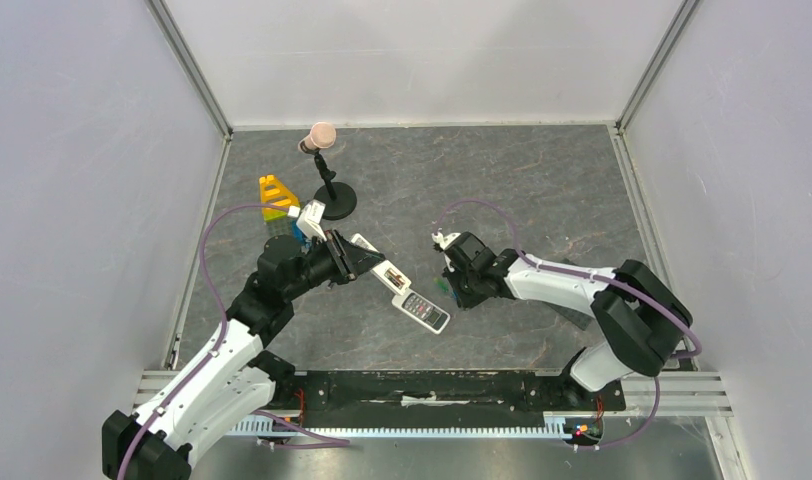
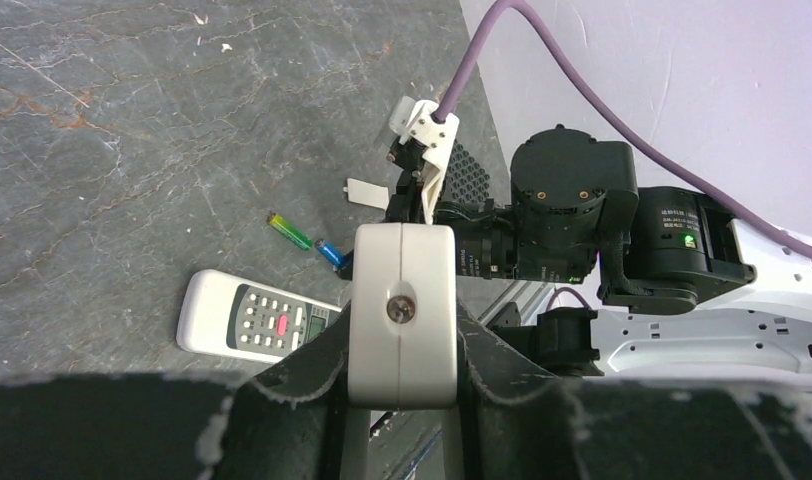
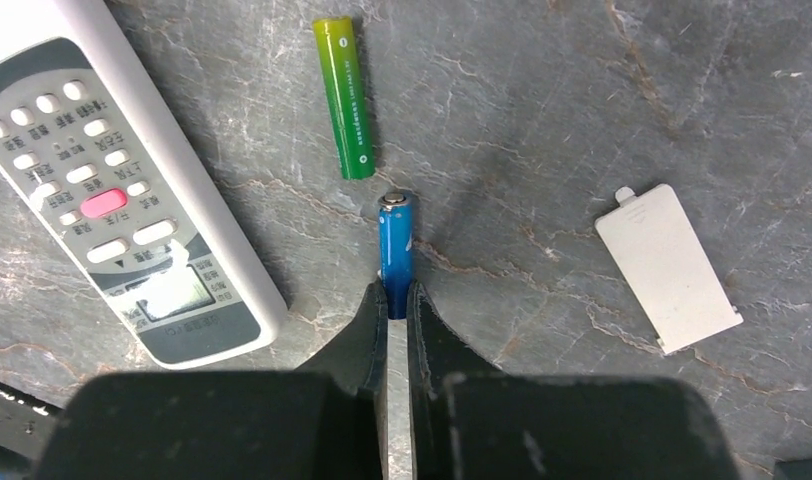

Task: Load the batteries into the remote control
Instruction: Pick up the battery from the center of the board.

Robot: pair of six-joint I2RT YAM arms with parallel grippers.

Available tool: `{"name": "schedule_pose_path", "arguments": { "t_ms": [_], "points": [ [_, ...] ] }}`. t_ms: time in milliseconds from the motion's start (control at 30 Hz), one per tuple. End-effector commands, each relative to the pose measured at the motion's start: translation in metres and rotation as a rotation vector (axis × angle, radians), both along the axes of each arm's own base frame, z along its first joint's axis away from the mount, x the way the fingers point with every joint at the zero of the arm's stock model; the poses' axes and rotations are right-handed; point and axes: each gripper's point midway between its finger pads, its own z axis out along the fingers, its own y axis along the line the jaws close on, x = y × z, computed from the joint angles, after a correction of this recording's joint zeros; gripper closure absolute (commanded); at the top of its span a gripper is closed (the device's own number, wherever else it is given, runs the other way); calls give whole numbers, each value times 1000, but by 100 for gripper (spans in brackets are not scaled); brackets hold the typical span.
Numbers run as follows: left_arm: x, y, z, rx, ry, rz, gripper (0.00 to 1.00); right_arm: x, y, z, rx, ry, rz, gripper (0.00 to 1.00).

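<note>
Robot lab test cell: white panel walls (image 1: 422, 50), aluminium corner posts (image 1: 187, 60), grey marbled table (image 1: 542, 190), mounting rail (image 1: 452, 385) along near edge.

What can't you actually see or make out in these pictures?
- Blue battery, near end: right wrist view, pinched inside the right gripper.
- Remote, back: every view, since it lies buttons up.
- Remote, far end: right wrist view, cut off by the picture's edge.
- White piece in the left gripper: left wrist view shows only one end; the top view shows it is a second remote.

White-and-black arms (image 1: 217, 350) (purple cables (image 1: 204, 262)), black fingers (image 3: 350, 345).
</note>
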Motion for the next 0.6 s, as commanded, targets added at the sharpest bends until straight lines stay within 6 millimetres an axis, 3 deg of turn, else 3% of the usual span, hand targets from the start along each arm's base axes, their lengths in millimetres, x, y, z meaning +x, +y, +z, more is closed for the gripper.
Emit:
{"name": "schedule_pose_path", "arguments": {
  "t_ms": [0,167,367,567],
  "points": [
    [-2,-3,30,-17,-102,-38,98,11,11,30,83,-86,6,100],
    [-2,-4,33,-20,-114,-48,98,14,33,109,331,-303,142,100],
    [-7,-9,44,-37,-155,-94,98,-30,53,219,696,-577,468,100],
    [-17,-18,56,-84,-196,-177,98,-91,66,279,917,-494,751,100]
  ]
}}
